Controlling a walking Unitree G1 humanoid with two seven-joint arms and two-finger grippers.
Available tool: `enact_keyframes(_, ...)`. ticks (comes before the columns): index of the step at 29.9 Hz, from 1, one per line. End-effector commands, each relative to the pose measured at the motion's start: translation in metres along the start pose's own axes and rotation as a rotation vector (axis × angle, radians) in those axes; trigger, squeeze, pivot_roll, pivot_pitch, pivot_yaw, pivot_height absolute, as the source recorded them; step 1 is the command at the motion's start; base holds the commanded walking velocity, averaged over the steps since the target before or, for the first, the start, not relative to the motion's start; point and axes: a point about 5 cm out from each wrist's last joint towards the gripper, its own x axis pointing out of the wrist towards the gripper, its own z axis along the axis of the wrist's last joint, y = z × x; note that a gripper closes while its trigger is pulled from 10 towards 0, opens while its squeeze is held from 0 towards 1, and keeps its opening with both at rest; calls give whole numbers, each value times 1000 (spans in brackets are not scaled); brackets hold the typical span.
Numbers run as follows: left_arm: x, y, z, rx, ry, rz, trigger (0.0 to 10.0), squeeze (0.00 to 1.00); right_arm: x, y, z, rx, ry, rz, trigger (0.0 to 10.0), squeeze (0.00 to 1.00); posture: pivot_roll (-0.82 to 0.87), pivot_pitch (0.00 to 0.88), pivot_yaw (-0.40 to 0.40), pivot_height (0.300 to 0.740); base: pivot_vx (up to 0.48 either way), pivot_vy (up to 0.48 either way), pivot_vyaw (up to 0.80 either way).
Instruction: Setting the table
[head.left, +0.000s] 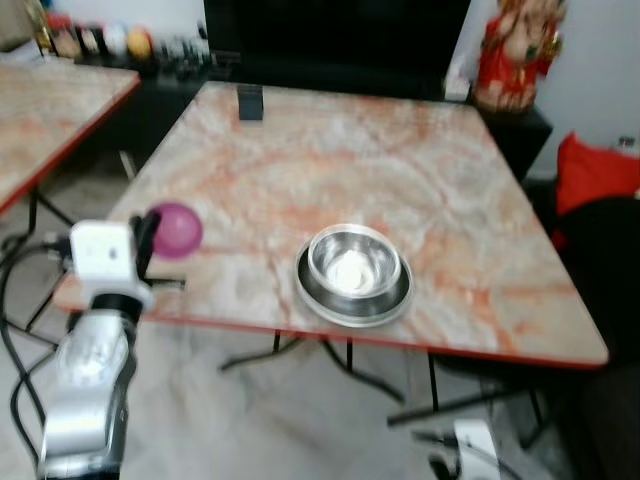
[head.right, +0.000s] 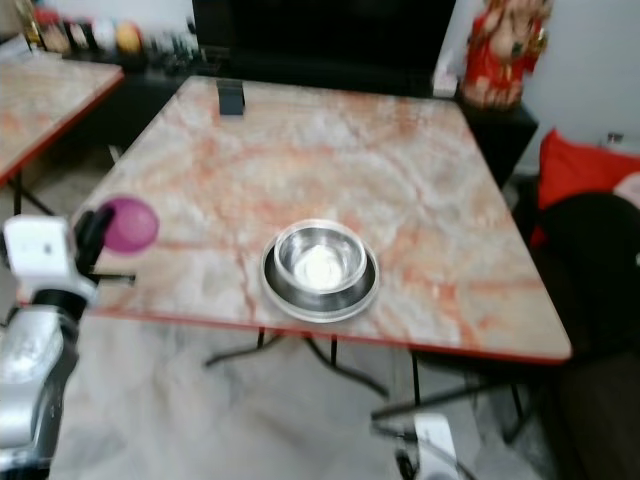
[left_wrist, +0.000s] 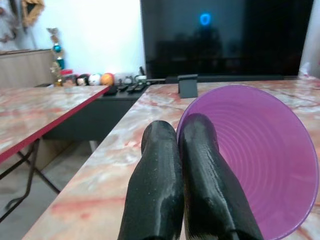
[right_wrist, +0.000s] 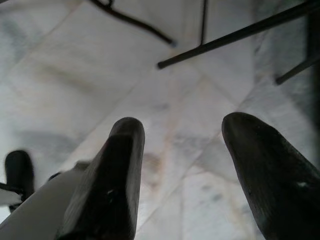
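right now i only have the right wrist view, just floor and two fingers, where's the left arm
Observer: The left gripper is raised at the table's near left corner.
Operator: holding anything
Observer: Yes, its fingers pinch the rim of a purple cup, tipped on its side.
Operator: anything set on the table yet
Observer: A steel bowl sits on a steel plate near the front edge.
Operator: is the cup close to them
Observer: No, it's well apart, to their left.
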Motion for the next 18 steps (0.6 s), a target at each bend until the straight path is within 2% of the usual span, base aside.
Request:
enact_keyframes(1, 1, 1, 1, 1, -2, 0, 10000, 0, 1, 3, 4, -10, -10, 9, 10000, 0, 62, 0, -100, 740, 0, 0, 0)
enact_keyframes(10, 0, 1, 4, -104, -26, 26, 10000, 0, 1, 2, 4, -11, -11, 10, 10000, 0, 58, 0, -101, 740, 0, 0, 0)
enact_keyframes(14, 1, 0, 3, -89, -10, 15, 10000, 0, 1, 2, 5, -14, -10, 9, 10000, 0, 60, 0, -104, 740, 0, 0, 0)
enact_keyframes(18, 1, -1, 3, -78, -14, 19, 10000, 0, 1, 2, 5, -14, -10, 8, 10000, 0, 57, 0, -104, 740, 0, -419, 0)
